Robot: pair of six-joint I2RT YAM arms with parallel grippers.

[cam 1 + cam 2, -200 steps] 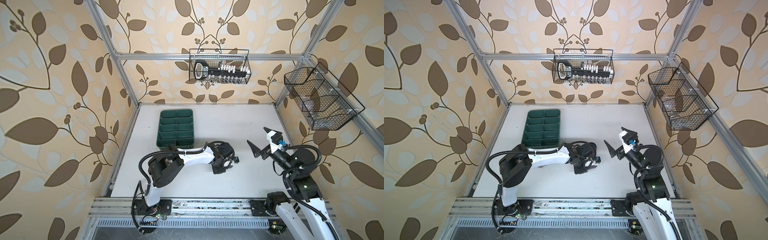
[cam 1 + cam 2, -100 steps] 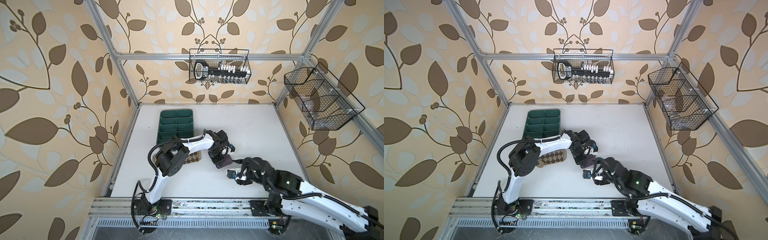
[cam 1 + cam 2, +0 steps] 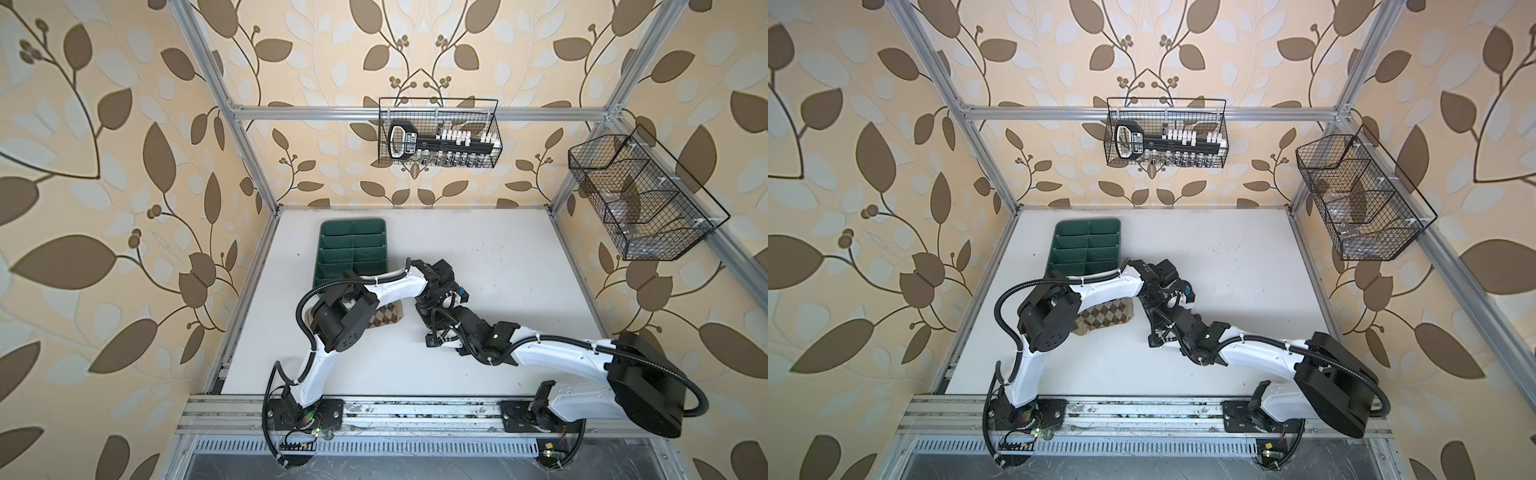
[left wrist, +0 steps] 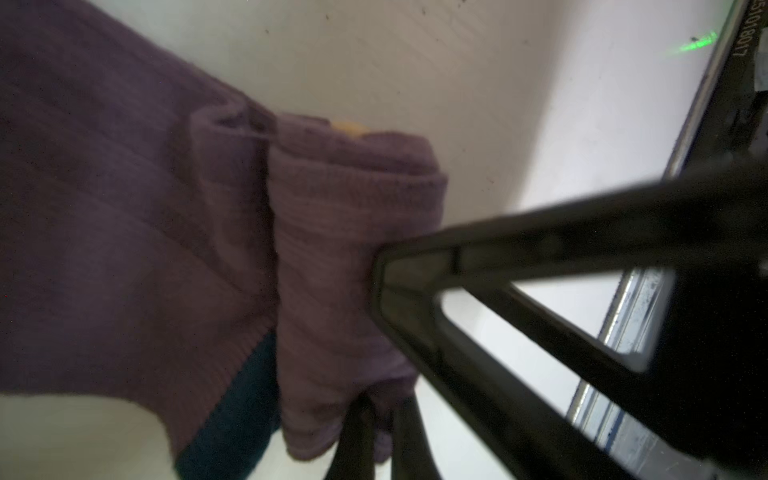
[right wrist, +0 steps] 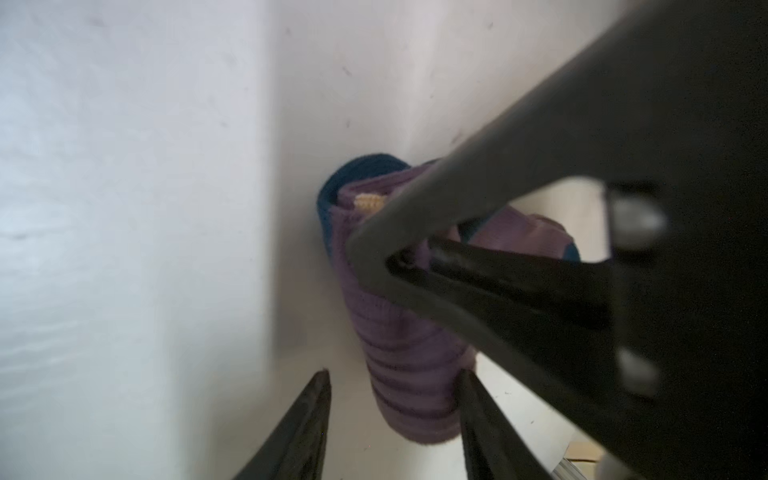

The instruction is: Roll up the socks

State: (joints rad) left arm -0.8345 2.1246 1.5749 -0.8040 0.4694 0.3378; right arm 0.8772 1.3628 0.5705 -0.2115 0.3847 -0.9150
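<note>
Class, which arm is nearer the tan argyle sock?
Left. The left arm passes over the tan argyle sock, hiding part of it; the right arm lies apart, to its right in both top views.

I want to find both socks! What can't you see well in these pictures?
1. purple sock: in both top views, hidden under the left gripper and right gripper; wrist views blurry.
2. tan argyle sock: left arm covers one end in both top views.
3. wire basket on the back wall: contents too small.
</note>
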